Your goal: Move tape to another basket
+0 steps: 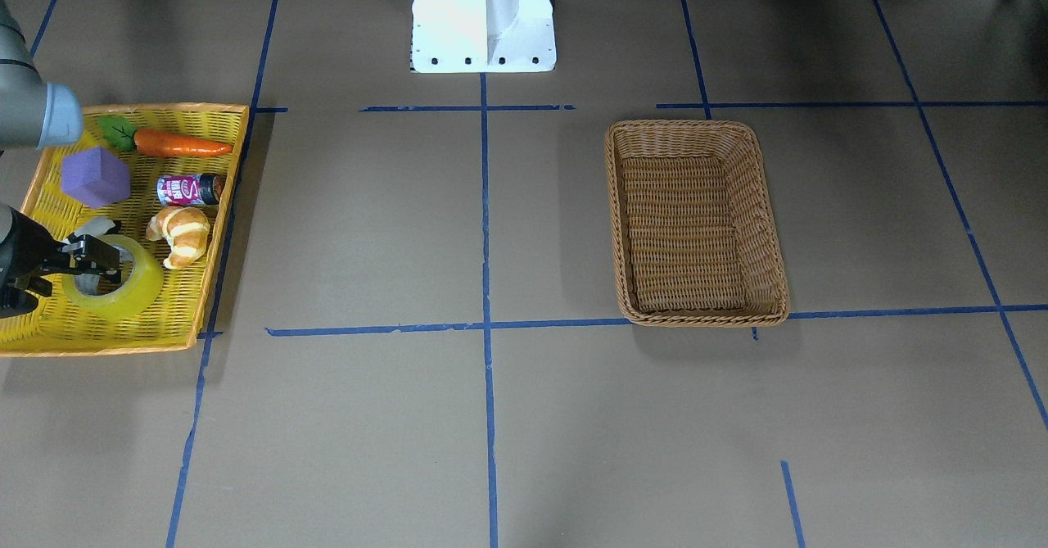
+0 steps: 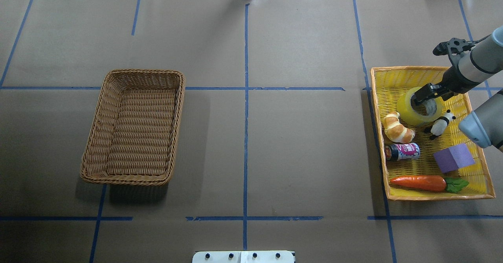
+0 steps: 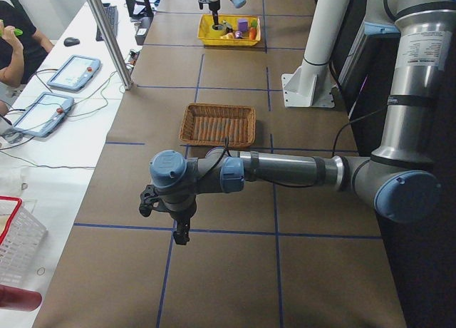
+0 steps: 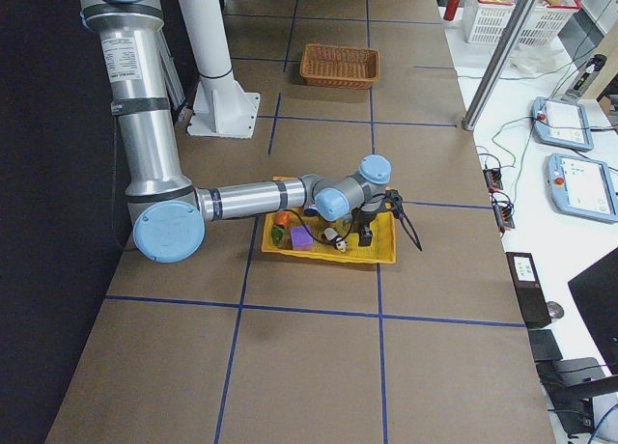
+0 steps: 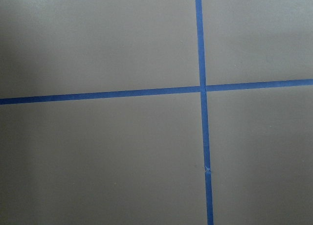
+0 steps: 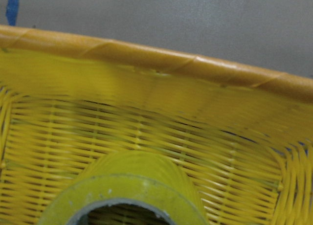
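So the tape [image 2: 410, 111] is sitting in the yellow tray [image 2: 393, 84] over on the robot's right side. It's lying flat with the hole up, at the tray's end farthest from the robot base. The right gripper [image 2: 423, 97] is right down on it, black fingers at the roll's top edge. Looks to me like one finger is at the core and the other outside the wall. Honestly, from these angles I can't tell if it's actually squeezing or just parked there loose. The wrist cam only gets the roll's top rim and the tray's orange edge.

Sharing the tray: a croissant [image 2: 399, 127] just beside the roll and a little panda figure [image 2: 440, 124] next to it too. Then there's a small can [image 2: 402, 151], a purple block [image 2: 454, 157] and a toy carrot [image 2: 420, 182] toward the near end.

The brown wicker basket [image 2: 137, 129] is well apart from all that, on the left half of the table [image 2: 294, 157]. The left gripper [image 3: 179, 232] hangs over the brown paper near a blue tape cross. Its fingers are spread.
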Controlling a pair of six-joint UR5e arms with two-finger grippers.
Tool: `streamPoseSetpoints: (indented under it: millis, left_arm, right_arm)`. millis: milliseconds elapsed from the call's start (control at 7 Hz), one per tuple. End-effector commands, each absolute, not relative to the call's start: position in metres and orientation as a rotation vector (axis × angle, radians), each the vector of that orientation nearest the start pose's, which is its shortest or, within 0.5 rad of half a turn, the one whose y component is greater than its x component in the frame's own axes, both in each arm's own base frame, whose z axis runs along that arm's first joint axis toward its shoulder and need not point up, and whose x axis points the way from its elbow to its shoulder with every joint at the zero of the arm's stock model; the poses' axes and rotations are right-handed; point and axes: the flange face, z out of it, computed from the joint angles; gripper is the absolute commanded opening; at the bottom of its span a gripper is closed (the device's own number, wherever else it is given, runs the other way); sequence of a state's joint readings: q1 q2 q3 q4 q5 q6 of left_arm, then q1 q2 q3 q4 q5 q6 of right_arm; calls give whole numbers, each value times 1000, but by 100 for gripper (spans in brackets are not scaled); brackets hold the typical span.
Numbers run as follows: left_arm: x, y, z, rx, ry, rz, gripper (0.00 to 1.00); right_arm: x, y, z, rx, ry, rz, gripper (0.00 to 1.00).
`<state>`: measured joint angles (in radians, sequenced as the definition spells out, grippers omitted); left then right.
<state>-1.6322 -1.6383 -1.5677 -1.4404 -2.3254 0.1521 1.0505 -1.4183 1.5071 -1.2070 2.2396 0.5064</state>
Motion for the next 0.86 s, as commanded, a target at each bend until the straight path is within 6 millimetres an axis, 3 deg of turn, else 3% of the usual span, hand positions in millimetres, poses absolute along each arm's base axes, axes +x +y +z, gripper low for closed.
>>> streamPoseSetpoints:
  millis: [0, 143, 286, 429, 714]
  left_arm:
    - [-97, -510, 640, 18, 757, 61, 100]
    - [-97, -510, 640, 18, 757, 61, 100]
    - [-96, -510, 640, 18, 758, 61, 100]
    - [-96, -510, 639, 19, 758, 60, 100]
    - [-96, -511, 639, 21, 760, 61, 100]
  right_arm:
    - [-225, -538, 577, 54, -777, -160, 58]
    - [-225, -538, 577, 56, -774, -159, 36]
    - [-223, -538, 579, 55, -774, -158, 26]
    - [-222, -537, 580, 56, -773, -156, 23]
    - [-212, -541, 573, 68, -787, -144, 2]
